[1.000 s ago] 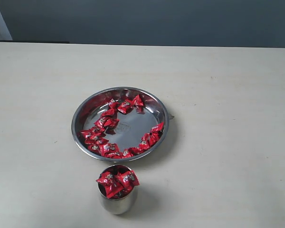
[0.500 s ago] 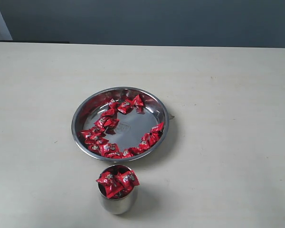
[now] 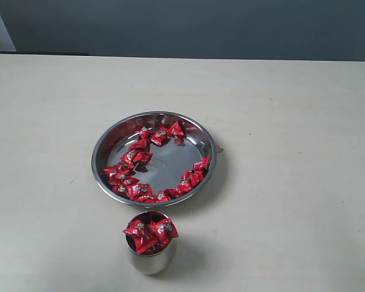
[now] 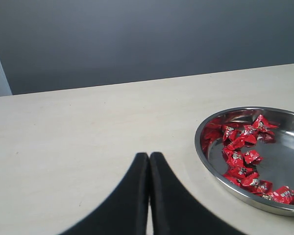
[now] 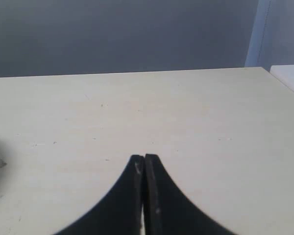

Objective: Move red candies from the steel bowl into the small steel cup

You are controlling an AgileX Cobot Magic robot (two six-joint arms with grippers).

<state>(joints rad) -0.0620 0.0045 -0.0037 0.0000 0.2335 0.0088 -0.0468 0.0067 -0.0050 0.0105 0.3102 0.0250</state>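
- Left gripper (image 4: 148, 160) and right gripper (image 5: 143, 158): jaws pressed together, holding nothing.
- Red candies (image 3: 134, 182) ring the steel bowl (image 3: 93, 159). More are heaped in the small steel cup (image 3: 149, 263), near the bowl's camera-side rim.
- Risk: the heap tops the cup's rim, so an added candy could slide off.
- Cup upright, mouth up, long axis vertical.

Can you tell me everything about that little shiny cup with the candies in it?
The small steel cup is a shiny, straight-sided metal tumbler standing upright on the pale table. It is heaped with red candies in crinkly foil that poke above its rim. It sits near the steel bowl, close but not touching. Nothing holds it.
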